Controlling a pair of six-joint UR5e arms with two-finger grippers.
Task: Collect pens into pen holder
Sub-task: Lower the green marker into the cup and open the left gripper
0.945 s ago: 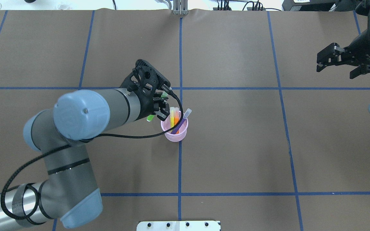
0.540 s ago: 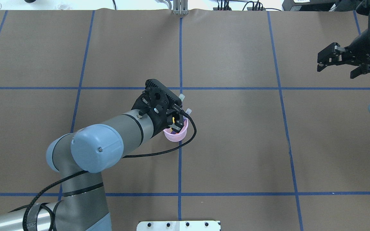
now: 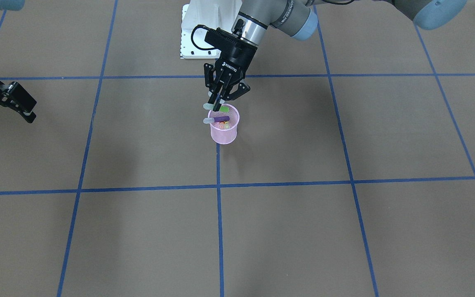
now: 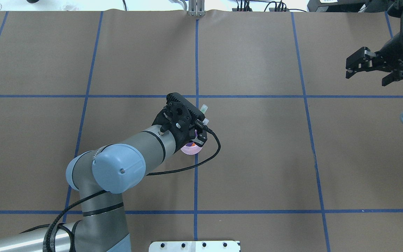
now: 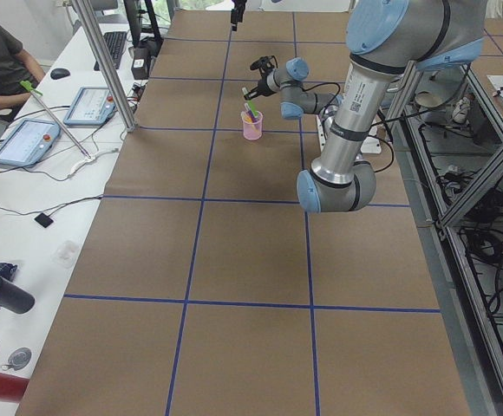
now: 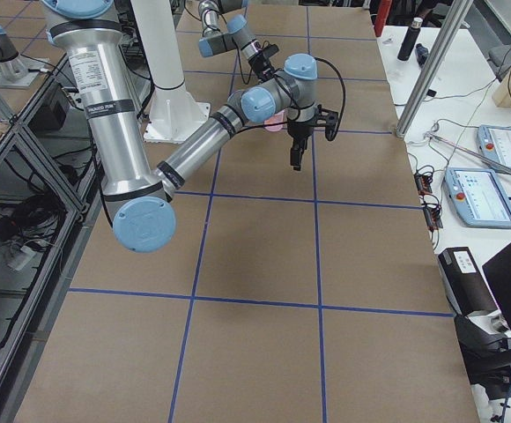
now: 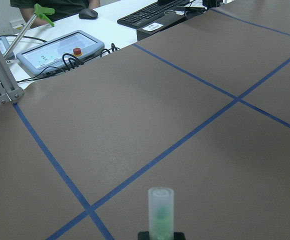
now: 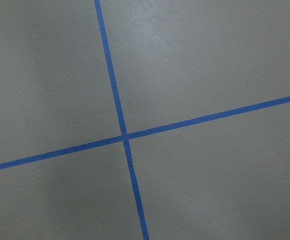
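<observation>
"Where's the left arm?"
"Stretched forward, wrist bent down. The left pincer (image 3: 217,103) points downward, its fingers pinched on the green pen (image 3: 224,108)."
"And the right?"
"Well apart, off to that pincer's side. The right pincer (image 4: 365,75) hangs raised, fingers spread wide."

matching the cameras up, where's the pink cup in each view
front-facing: cup upper centre, under left gripper
overhead: cup centre, mostly under gripper
left: cup top centre
right: cup top centre, behind right arm
left wrist: absent
right wrist: absent
landmark: blue line under cup
</observation>
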